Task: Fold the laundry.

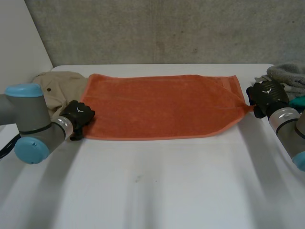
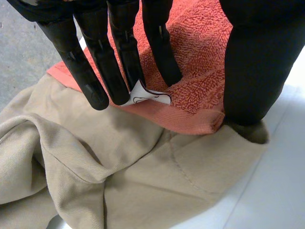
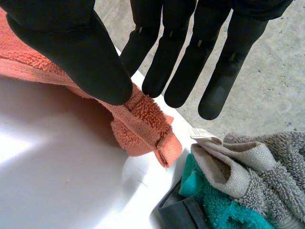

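1. At the near left corner of the orange towel (image 1: 157, 107), the left hand (image 2: 95, 62) rests straight, spread fingers on the terry by a white label (image 2: 147, 97). Its thumb is set apart, just off the hem.
2. Under that corner lies a rumpled beige garment (image 2: 119, 167).
3. The right hand (image 3: 181, 52) pinches the towel's right corner between thumb and straight fingers, lifted slightly.
4. The towel lies otherwise spread across the white table (image 1: 157, 186).
5. Just beside the right corner sit a grey towel (image 3: 267, 167) and a teal cloth (image 3: 214, 200).
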Tool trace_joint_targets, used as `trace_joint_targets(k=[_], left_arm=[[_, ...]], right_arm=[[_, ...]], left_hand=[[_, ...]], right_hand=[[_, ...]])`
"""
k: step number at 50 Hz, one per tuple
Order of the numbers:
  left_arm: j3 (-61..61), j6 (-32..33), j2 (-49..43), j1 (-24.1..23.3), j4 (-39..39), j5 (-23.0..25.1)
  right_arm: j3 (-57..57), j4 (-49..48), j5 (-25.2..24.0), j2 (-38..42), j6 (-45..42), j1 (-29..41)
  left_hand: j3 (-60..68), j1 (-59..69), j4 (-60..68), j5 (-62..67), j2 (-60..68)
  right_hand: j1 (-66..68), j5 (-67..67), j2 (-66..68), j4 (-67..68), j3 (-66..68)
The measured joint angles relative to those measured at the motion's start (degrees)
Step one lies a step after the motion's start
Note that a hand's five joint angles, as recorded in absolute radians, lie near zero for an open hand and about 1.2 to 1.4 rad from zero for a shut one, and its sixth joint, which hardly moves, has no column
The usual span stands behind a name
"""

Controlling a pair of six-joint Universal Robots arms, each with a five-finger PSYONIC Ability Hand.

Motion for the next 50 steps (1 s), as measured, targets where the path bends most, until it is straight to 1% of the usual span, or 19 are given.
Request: trace_joint_targets(k=[2,5,6,7,21,22,25,27,28,29,32,35,38,39,40,41,44,47,50], left_arm=[[0.49,0.45,-0.37,0.06,-0.01,-0.07],[1.05,0.72,-0.5,0.04,0.08,-0.09],[1.09,0.72,-0.47,0.03,0.09,-0.09],[1.12,0.56,-0.13,-0.02,0.17,-0.13],[-4.57,-5.81,9.18,-0.79,1.75,0.0],[-6.98,-6.39,11.99,-0.29,0.8,0.13],[-10.07,-6.33,15.76,0.5,-1.02,0.41],[-13.22,-5.52,19.81,1.3,-3.59,0.78],[-13.22,-5.52,19.81,1.3,-3.59,0.78],[-16.61,-3.97,24.23,2.11,-7.07,1.23],[-20.51,-1.2,29.3,2.98,-12.11,1.74],[-24.81,3.24,34.36,3.93,-18.8,2.24],[-27.41,6.78,37.06,4.75,-23.44,2.63],[-28.94,9.58,38.57,5.52,-26.64,3.08],[-28.94,9.58,38.57,5.52,-26.64,3.08],[-29.97,12.08,39.57,6.28,-29.21,3.61],[-29.71,13.48,39.8,6.68,-30.32,4.2],[-28.13,12.96,38.99,6.43,-29.66,4.6],[-23.93,9.64,36.04,5.15,-26.66,4.65]], right_arm=[[0.01,0.0,0.0,-0.04,0.0,0.0],[0.02,0.04,0.05,-0.13,0.0,0.0],[0.03,0.05,0.07,-0.16,0.0,0.0],[0.06,0.13,0.1,-0.26,0.0,-0.01],[0.2,3.0,0.09,-1.85,-0.16,-0.24],[0.32,6.61,-0.14,-3.45,-1.33,-0.7],[0.56,10.79,-0.64,-5.61,-3.19,-1.59],[0.89,16.15,-1.67,-8.38,-6.25,-2.98],[0.89,16.15,-1.67,-8.38,-6.25,-2.98],[1.43,22.83,-3.18,-11.33,-10.58,-4.78],[2.41,31.67,-5.04,-14.33,-16.9,-7.11],[4.06,43.36,-7.01,-16.96,-26.91,-10.31],[5.09,50.26,-8.17,-18.03,-34.19,-12.47],[5.36,52.16,-8.49,-18.2,-36.51,-13.2],[5.36,52.16,-8.49,-18.2,-36.51,-13.2],[5.59,54.74,-8.99,-18.09,-40.36,-14.47],[4.9,54.29,-9.0,-16.87,-40.91,-14.85],[3.86,52.45,-8.86,-15.46,-39.39,-14.39],[1.14,47.2,-8.51,-12.43,-34.11,-12.39]], left_hand=[[0.0,0.0,0.0,0.0,0.0],[14.91,14.56,15.12,13.96,15.64],[14.91,14.56,15.12,13.96,15.64],[22.67,21.51,23.11,22.29,23.12],[24.83,21.72,25.33,23.66,25.01],[24.83,21.72,25.34,23.66,25.03],[24.83,21.72,25.34,23.66,25.14],[24.83,21.72,25.34,24.31,25.14],[24.83,21.72,25.34,24.31,25.14],[24.83,21.72,25.34,24.31,25.14],[24.83,21.72,25.34,24.4,25.14],[24.83,21.71,25.35,24.4,25.17],[24.83,21.71,25.36,24.41,25.18],[24.83,21.71,25.36,24.41,25.18],[24.83,21.71,25.36,24.41,25.18],[24.83,21.71,25.37,24.41,25.18],[24.83,21.71,25.36,24.41,25.18],[24.83,21.71,25.36,24.4,25.18],[24.87,21.72,25.37,24.4,25.18]], right_hand=[[0.0,0.01,0.0,0.0,0.0],[0.0,0.01,0.0,0.0,0.0],[0.0,0.01,0.0,0.0,0.0],[0.0,0.0,0.0,0.0,0.0],[0.0,0.01,0.0,0.0,0.0],[0.0,0.01,0.0,0.0,0.0],[0.0,0.0,0.0,0.0,0.0],[0.0,0.0,0.0,0.0,0.0],[0.0,0.0,0.0,0.0,0.0],[0.0,0.01,0.0,0.0,0.0],[0.0,0.01,0.0,0.0,0.0],[0.0,0.0,0.0,0.0,0.0],[0.0,0.0,0.0,0.0,0.0],[0.0,0.0,0.0,0.0,0.0],[0.0,0.0,0.0,0.0,0.0],[0.0,0.01,0.0,0.0,0.0],[0.0,0.01,0.0,0.0,0.0],[0.0,0.0,0.0,0.0,0.0],[0.0,0.01,0.0,0.0,0.0]])
